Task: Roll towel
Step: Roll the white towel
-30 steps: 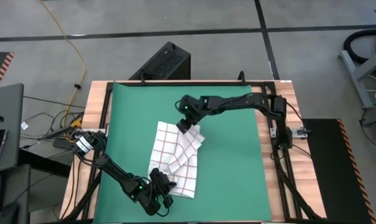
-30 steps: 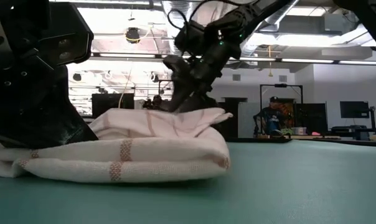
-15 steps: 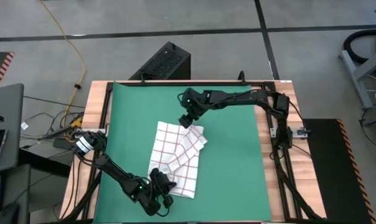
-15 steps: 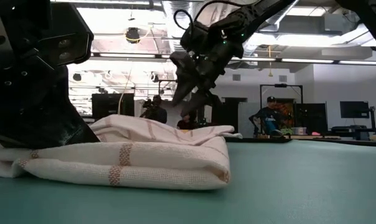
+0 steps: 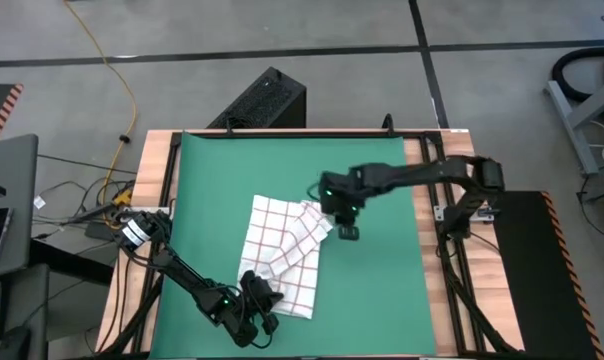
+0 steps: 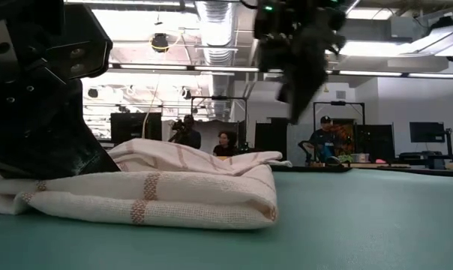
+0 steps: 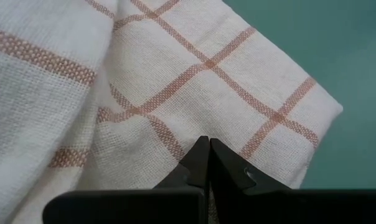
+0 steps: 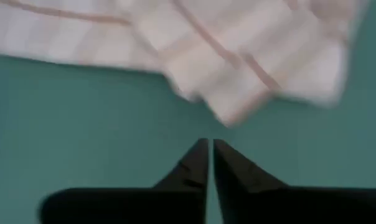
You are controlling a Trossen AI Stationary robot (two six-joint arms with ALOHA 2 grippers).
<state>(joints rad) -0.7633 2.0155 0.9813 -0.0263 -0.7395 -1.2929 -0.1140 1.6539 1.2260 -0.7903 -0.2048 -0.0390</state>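
Towel (image 5: 282, 250) is only loosely folded — no roll formed. Left pincer (image 7: 208, 152) is pressed together on its corner; right pincer (image 8: 210, 152) is pressed together, empty, beside it.

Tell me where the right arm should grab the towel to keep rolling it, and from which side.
Probably the loose folded corner of the towel that juts toward the right gripper. That flap lies raised on top of the flat layer, so it offers an edge to pinch. Come from the bare green mat on the towel's right side, low and level. The left gripper rests shut on the towel's near end.
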